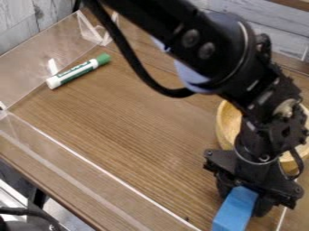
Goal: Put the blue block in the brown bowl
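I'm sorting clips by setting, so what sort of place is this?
Probably a robot test bench: a black robot arm over a wooden surface, a clear panel along its edge and a marker lying there.

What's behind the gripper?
Behind the gripper: part of the brown bowl, its left rim showing. The rest, including most of its inside, is covered by gripper and arm.

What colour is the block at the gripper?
Plain light blue; shows best in the current camera view.
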